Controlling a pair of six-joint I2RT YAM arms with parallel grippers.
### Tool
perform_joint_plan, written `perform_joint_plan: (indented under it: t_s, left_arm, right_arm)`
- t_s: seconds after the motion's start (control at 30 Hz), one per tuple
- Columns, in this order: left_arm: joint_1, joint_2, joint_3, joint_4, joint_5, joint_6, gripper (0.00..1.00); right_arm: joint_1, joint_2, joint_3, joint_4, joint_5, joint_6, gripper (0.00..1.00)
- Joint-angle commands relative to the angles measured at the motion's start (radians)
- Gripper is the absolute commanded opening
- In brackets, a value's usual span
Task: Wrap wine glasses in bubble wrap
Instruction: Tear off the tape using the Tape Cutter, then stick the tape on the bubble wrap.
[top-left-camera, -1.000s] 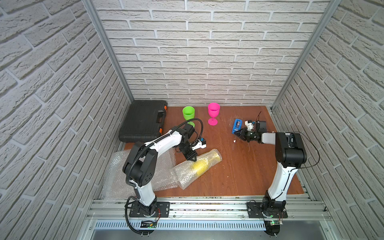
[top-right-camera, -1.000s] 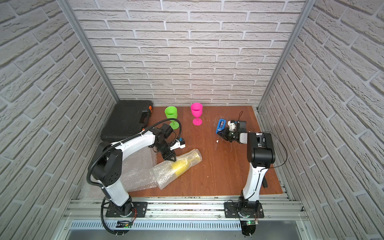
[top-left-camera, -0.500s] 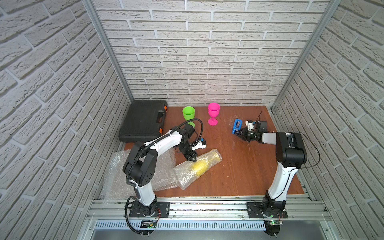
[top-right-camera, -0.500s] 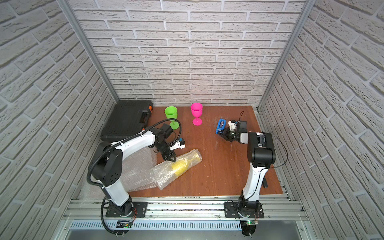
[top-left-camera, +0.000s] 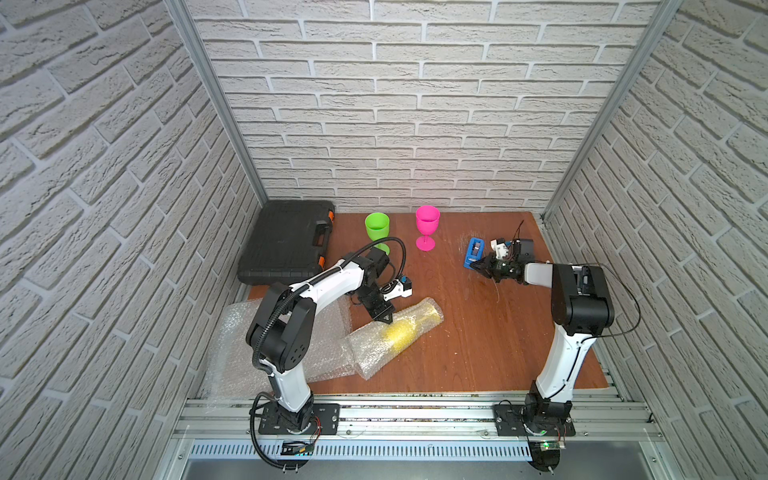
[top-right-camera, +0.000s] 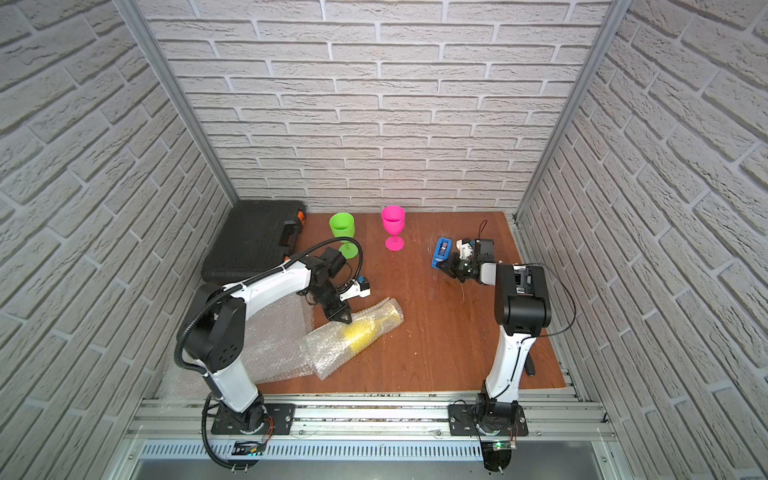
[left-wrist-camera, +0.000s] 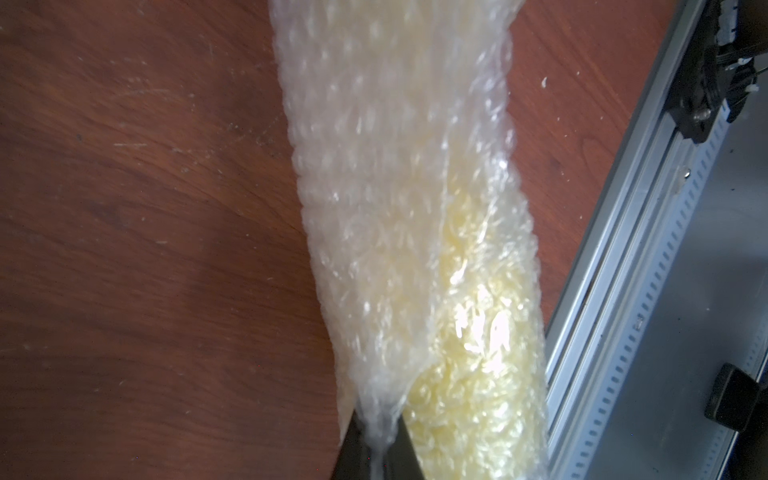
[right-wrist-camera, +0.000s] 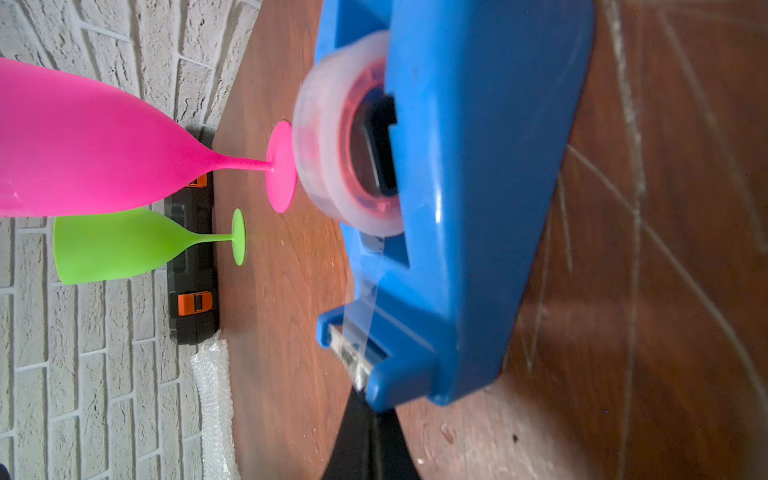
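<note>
Nearest me, a spare sheet (top-left-camera: 237, 345) lies flat at the front left of the table (top-left-camera: 478, 340). Just beyond it the yellow goblet (top-left-camera: 401, 332) lies on its side, rolled inside the wrap (top-left-camera: 374, 353). My left gripper (left-wrist-camera: 376, 449) is clamped on a loose fold of that wrap, on the roll's far side. The goblet itself sits just beside the jaws, not between them.

I read this step as taping the first roll closed, with the left holding the seam and the right fetching tape (right-wrist-camera: 365, 299).

Farther back on the right, my right gripper (top-left-camera: 478, 266) is at the cutter end of the dispenser (top-left-camera: 473, 249), jaws together. I cannot tell whether the tape's end is caught between them. The next move calls for drawing off a strip, tearing it at the cutter and carrying it to the seam while the left keeps its pinch.

At the back, the green goblet (top-left-camera: 377, 226) and pink goblet (top-left-camera: 427, 218) stand upright, unwrapped.
</note>
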Motion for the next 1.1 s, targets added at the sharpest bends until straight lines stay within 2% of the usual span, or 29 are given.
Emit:
perform_joint_plan:
  t_s: [0.0,0.13,0.3,0.43,0.57,0.8,1.07]
  left_arm:
    - [0.005,0.024,0.011,-0.045,-0.021,0.014,0.07]
    - [0.005,0.028,0.009,-0.047,-0.024,0.013,0.07]
    - [0.005,0.033,0.008,-0.05,-0.035,0.012,0.07]
    - [0.005,0.031,0.013,-0.049,-0.038,0.012,0.07]
    - [0.004,0.016,0.018,-0.035,-0.046,0.006,0.05]
    - [-0.002,-0.031,0.022,-0.001,-0.085,0.002,0.05]
    - [-0.032,-0.059,0.035,0.017,-0.127,0.007,0.05]
  right_arm:
    - [0.01,-0.016,0.023,-0.151,0.066,-0.039,0.03]
    - [0.025,-0.018,0.058,-0.339,0.174,-0.048,0.03]
    - [0.043,-0.026,0.059,-0.412,0.256,-0.032,0.03]
    - [0.05,-0.046,0.056,-0.376,0.269,-0.026,0.03]
    - [0.064,-0.162,0.032,-0.319,0.279,-0.065,0.03]
    - [0.094,-0.282,0.05,-0.404,0.289,-0.173,0.03]
    - [0.135,-0.437,0.018,-0.5,0.272,-0.233,0.03]
